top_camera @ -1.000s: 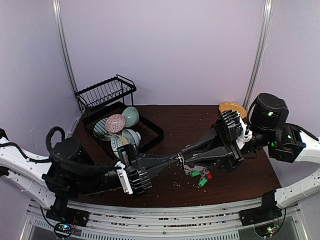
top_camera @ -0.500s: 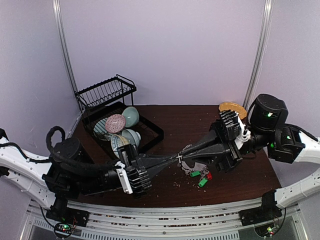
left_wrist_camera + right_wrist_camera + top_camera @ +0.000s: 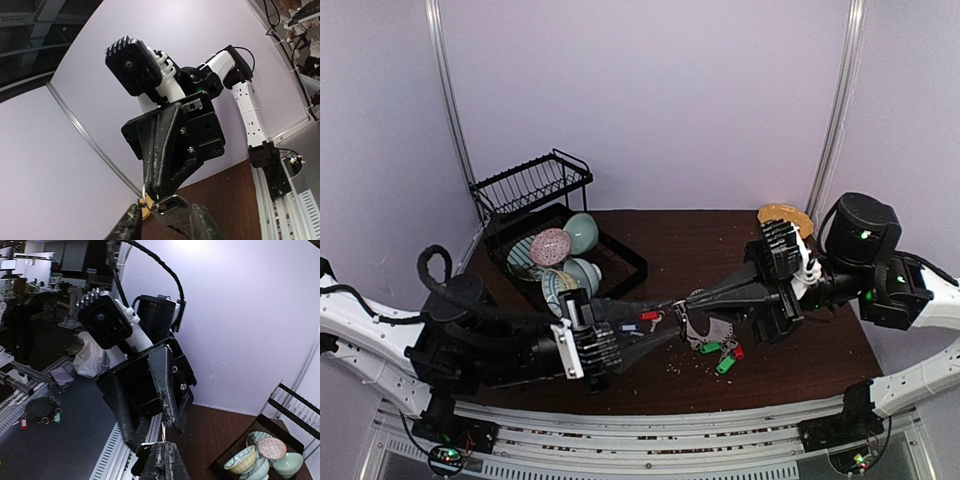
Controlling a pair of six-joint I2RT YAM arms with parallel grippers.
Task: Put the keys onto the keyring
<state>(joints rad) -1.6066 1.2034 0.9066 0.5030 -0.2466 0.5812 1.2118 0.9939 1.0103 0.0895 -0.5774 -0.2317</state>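
A dark brown desk (image 3: 660, 240) stood against plain lilac walls (image 3: 650, 100), with both arms reaching in from its near edge.

Far left: a black wire dish rack (image 3: 535, 195) stood at the back corner of the desk. It held several bowls (image 3: 552, 246), one pink and speckled, the others mostly pale green.

Left of centre: the left fingers (image 3: 655, 330) pointed to the right above the desk. In the left wrist view these fingers (image 3: 131, 224) were spread, with a gap between them. A silver piece of metal showed in that gap, and contact with either finger could not be told. A small red patch (image 3: 650, 315) showed beside the fingers in the top view; it was a key tag.

Centre: the right fingers (image 3: 720, 293) pointed to the left, and their tips met the left fingers' tips almost head-on. In the right wrist view these fingers (image 3: 159, 464) were pressed together, with a thin sliver of silver metal rising at their tips. Whether it was pinched could not be told.

Right of centre: the keyring (image 3: 712, 332) was just below the right fingers, near the middle of the desk. Other keys (image 3: 724, 363), with two green tags and one red, were bunched at its near edge. Any writing on the tags was too small to read.

Far right: a yellow-orange plate (image 3: 785, 215) sat at the back of the desk, behind the right arm.
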